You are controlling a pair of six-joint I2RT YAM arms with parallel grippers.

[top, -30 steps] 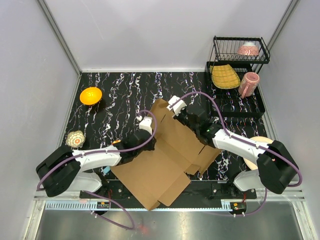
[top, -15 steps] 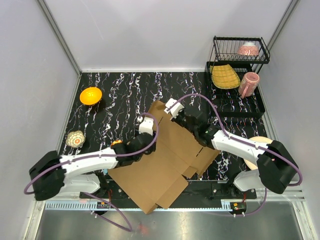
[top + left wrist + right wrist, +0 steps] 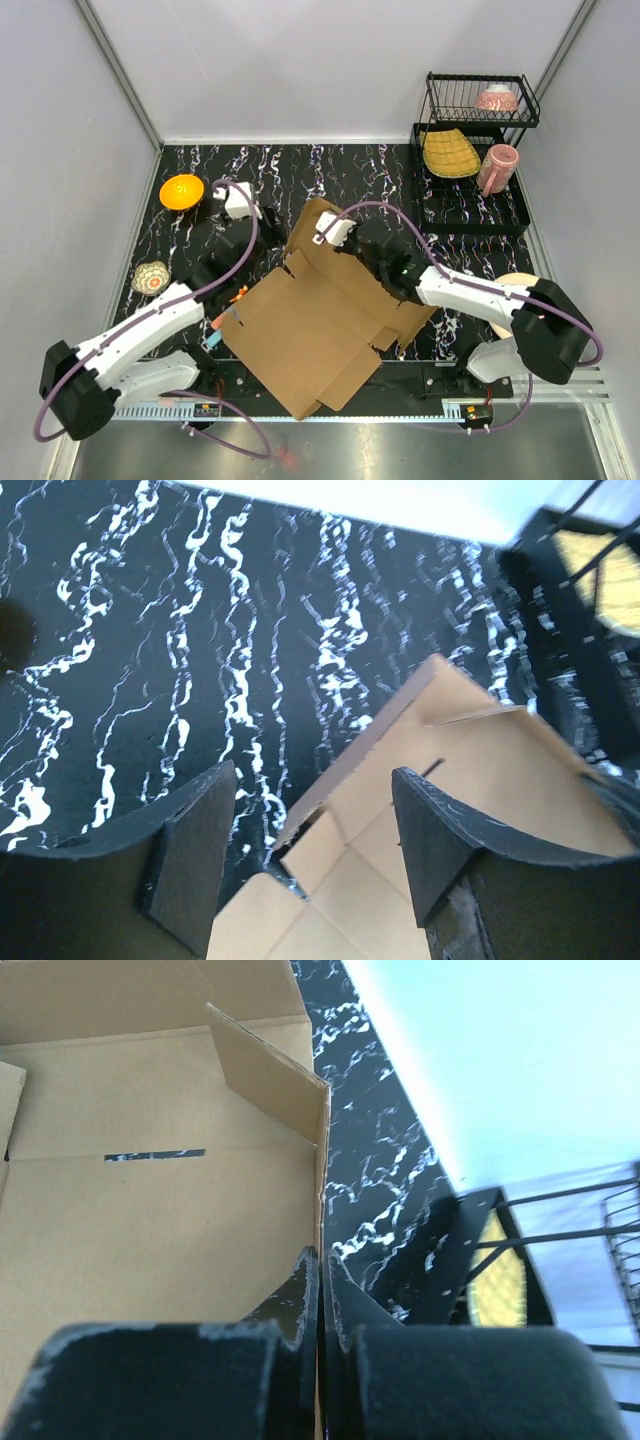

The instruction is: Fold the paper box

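Currently the box [image 3: 320,325] lies mostly flat on the surface [image 3: 262,178], its far edge clamped by the right tool [image 3: 322,1278], the left tool [image 3: 312,780] apart and empty beside it; wall-raising appears in hand, next needing the left on a side flap.

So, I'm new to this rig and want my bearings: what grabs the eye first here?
The brown paper box, half unfolded, sprawls over the middle of the black marbled table. The right gripper pinches one edge of it, while the left gripper hovers open by its far-left side. A black dish rack stands at the far right corner.
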